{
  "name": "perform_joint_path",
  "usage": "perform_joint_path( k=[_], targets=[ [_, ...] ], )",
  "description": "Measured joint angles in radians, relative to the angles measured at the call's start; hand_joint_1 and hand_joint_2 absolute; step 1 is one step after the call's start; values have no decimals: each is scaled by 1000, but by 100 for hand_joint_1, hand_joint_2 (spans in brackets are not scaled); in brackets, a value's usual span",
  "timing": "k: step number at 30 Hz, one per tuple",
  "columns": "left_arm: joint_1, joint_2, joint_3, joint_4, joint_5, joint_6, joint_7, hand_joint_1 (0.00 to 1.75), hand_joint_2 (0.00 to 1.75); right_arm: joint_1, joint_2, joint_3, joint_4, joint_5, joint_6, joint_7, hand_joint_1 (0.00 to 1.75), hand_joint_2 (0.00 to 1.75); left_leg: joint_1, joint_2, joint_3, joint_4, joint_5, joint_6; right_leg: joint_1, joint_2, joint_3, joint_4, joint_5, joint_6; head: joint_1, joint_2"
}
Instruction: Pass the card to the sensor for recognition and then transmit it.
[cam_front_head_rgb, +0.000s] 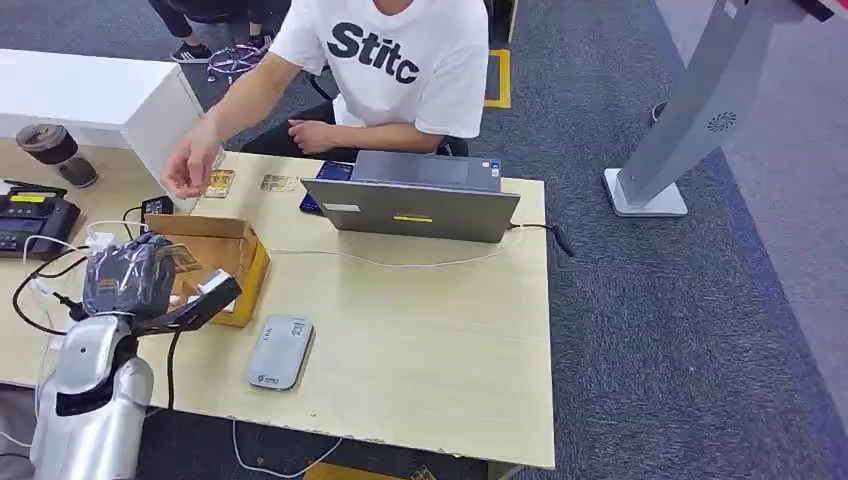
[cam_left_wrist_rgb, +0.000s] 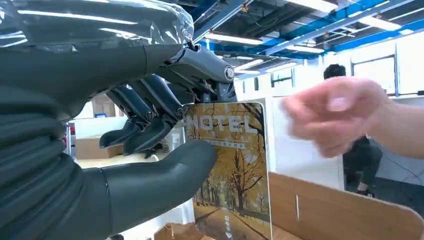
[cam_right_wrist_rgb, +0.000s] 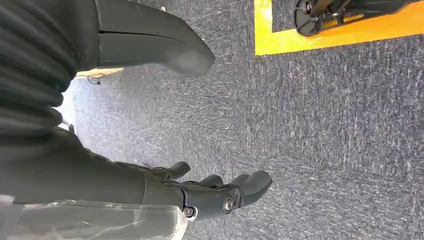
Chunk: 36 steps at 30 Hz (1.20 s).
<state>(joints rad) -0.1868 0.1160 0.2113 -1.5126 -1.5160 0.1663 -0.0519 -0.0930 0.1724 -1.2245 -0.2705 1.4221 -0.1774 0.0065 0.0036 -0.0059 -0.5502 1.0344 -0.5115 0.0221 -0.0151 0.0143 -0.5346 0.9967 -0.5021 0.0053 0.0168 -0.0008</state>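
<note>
A long pale wooden table (cam_front_head_rgb: 430, 340) takes up most of the head view, standing on blue-grey carpet (cam_front_head_rgb: 660, 330). A person in a white printed T-shirt (cam_front_head_rgb: 395, 60) sits at its far side behind an open grey laptop (cam_front_head_rgb: 412, 205), one hand (cam_front_head_rgb: 192, 168) stretched out over two small cards (cam_front_head_rgb: 245, 183) lying flat on the tabletop. An open cardboard box (cam_front_head_rgb: 222, 255) sits near the left end of the table, and just beside it, nearer the robot, lies a flat grey card sensor (cam_front_head_rgb: 280, 351). A white cable (cam_front_head_rgb: 400, 262) runs from the laptop towards the box. At the far left are a black payment terminal (cam_front_head_rgb: 30, 222) and a dark lidded cup (cam_front_head_rgb: 55, 152).

The left hand (cam_front_head_rgb: 135, 280) is raised over the box, wrapped in clear plastic at the wrist. In the left wrist view it pinches a hotel key card (cam_left_wrist_rgb: 232, 170), printed with autumn trees and the word HOTEL, between its thumb (cam_left_wrist_rgb: 165, 172) and fingers (cam_left_wrist_rgb: 150, 132); the card stands upright above the box wall (cam_left_wrist_rgb: 345, 210), with the person's blurred hand (cam_left_wrist_rgb: 340, 112) near it.

The right hand (cam_right_wrist_rgb: 200, 187) hangs over the carpet, fingers loosely apart, holding nothing
</note>
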Motion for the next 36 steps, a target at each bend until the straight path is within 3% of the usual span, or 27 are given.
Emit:
perform_joint_path(
  k=[3,5,7,11,12,13,16,20,23,25,29,36],
  targets=[
    [1,-7,7,-17,-26,32,-4,175,175,0,0,0,0,1,0,0,0,175,0,0,0,0,0,0,0,0,0,0,0,0,0,0],
    [7,-8,7,-40,-45,70,28,175,175,0,0,0,0,2,1,0,0,175,0,0,0,0,0,0,0,0,0,0,0,0,0,0],
    [19,15,-2,-69,-48,108,130,175,175,1,0,2,0,13,3,-2,0,175,0,1,0,0,0,0,0,1,0,0,0,0,0,0],
    [26,103,-53,-111,-55,130,315,175,175,1,0,3,0,24,10,-4,0,175,1,0,0,0,0,0,1,0,-1,0,0,0,0,0],
    [26,175,-104,-129,-56,126,436,175,175,1,0,10,0,39,15,-7,0,175,3,0,0,0,1,-1,2,0,-1,0,0,0,0,0],
    [19,218,-147,-137,-57,121,521,175,175,1,0,15,0,47,16,-11,0,175,4,1,0,0,1,-1,3,1,-1,0,0,-1,0,0],
    [-6,313,-239,-146,-59,113,632,175,175,0,-3,24,0,55,16,-14,0,175,3,0,0,0,1,-2,3,0,0,0,0,-1,0,0],
    [-16,391,-314,-162,-58,112,660,175,175,1,-4,29,0,56,16,-14,0,175,4,1,0,0,2,-3,3,1,-1,0,1,-2,0,0],
    [-37,421,-359,-162,-58,112,693,175,175,0,-6,41,0,77,14,-18,0,175,3,0,0,0,2,-3,3,0,0,0,1,-2,0,0],
    [-44,421,-369,-162,-58,122,692,175,175,-1,-6,51,0,89,14,-19,0,175,3,1,0,0,2,-3,3,1,-1,0,2,-2,0,0],
    [-51,391,-366,-149,-55,171,616,175,175,0,-7,59,0,92,13,-25,0,175,3,1,0,0,2,-3,3,1,-1,0,2,-2,0,0],
    [-56,351,-353,-131,-55,189,569,175,175,0,-8,69,2,90,13,-29,0,175,3,2,-1,0,2,-3,3,3,-2,0,2,-2,0,0]
  ],
)
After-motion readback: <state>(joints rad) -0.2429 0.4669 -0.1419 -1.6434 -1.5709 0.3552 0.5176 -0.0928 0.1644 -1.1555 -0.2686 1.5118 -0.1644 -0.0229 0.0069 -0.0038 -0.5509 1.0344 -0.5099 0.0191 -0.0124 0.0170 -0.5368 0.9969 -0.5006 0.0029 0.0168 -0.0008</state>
